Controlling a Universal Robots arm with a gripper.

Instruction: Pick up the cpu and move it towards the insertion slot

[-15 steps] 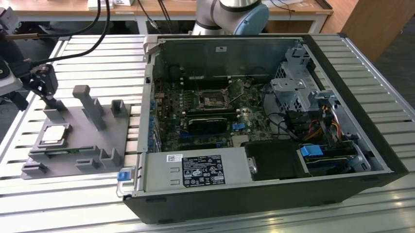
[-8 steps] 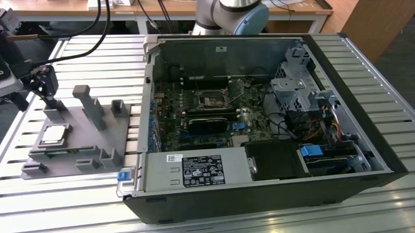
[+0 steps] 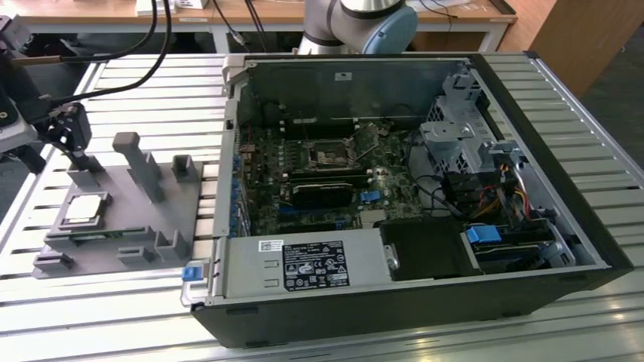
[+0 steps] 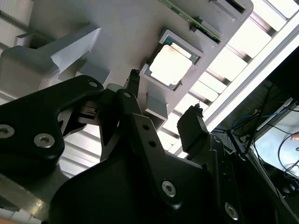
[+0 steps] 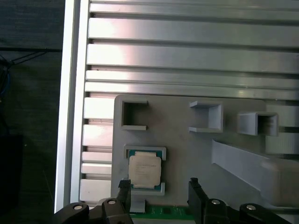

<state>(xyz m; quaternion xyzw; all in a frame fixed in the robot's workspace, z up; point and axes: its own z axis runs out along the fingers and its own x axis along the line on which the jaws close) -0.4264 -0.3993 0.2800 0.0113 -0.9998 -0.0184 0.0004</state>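
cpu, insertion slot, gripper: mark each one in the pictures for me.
cpu [image 5: 145,171]: first wrist view, centre of its silvery metal top.
insertion slot [image 3: 330,157]: exterior view, dark centre inside its metal frame.
gripper [image 5: 158,183]: first wrist view, midway between its open fingertips.

The arm [image 3: 348,19] has rounded silver-grey joint housings, one closed by a pale blue cap [image 3: 394,29]. The gripper [image 4: 165,91] is matt black throughout, built of broad, flat links [image 4: 32,121] with rounded corners. The links carry two slim fingers [image 4: 135,112] that narrow to small blocky tips. Round silver screws [image 4: 44,140] sit recessed in the links and along the fingers. In the exterior view, black cables [image 3: 153,45] run to the wrist end.
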